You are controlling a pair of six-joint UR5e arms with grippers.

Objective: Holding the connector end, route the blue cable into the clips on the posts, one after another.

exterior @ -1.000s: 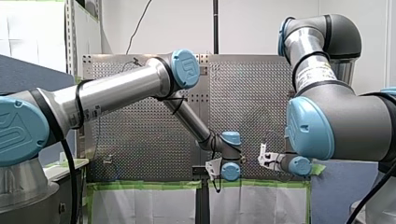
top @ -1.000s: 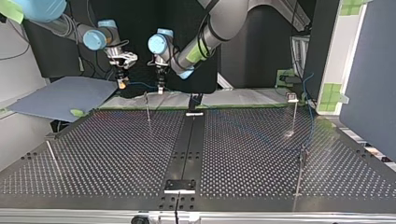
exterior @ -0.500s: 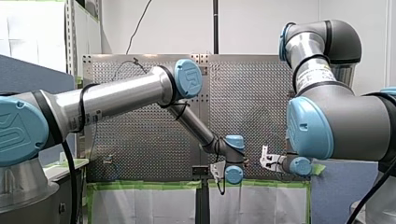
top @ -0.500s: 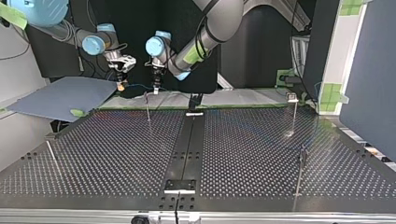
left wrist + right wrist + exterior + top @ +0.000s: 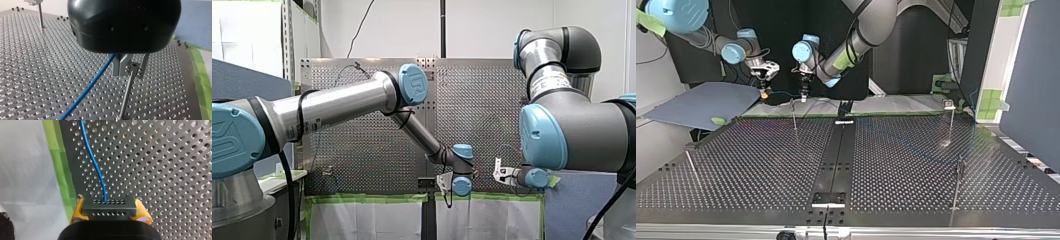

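— Two arms over the perforated table (image 5: 761, 165), yes? Which is which?
— Seen from across the table, my left arm (image 5: 871, 20) comes down on the right side, my right arm (image 5: 711, 40) on the left; their grippers hang close together at the edge with the green tape (image 5: 60, 175).
— What has my right gripper (image 5: 109, 210) got?
— Its yellow pads (image 5: 78, 208) are closed on the black connector (image 5: 109, 207), one pad at each end. The blue cable (image 5: 96, 167) leaves the connector's face and runs ahead of the gripper over the holes.
— And my left gripper (image 5: 120, 73)?
— Its metal fingers (image 5: 116, 65) are pressed together, and the cable comes out from behind them, slanting down to the table. A short run of cable links the two grippers.
— Any post near it?
— One post (image 5: 126, 92) stands just beside those fingers, its clip (image 5: 136, 67) level with their tips. I cannot tell whether the cable sits in that clip. Another post stands well ahead of the gripper
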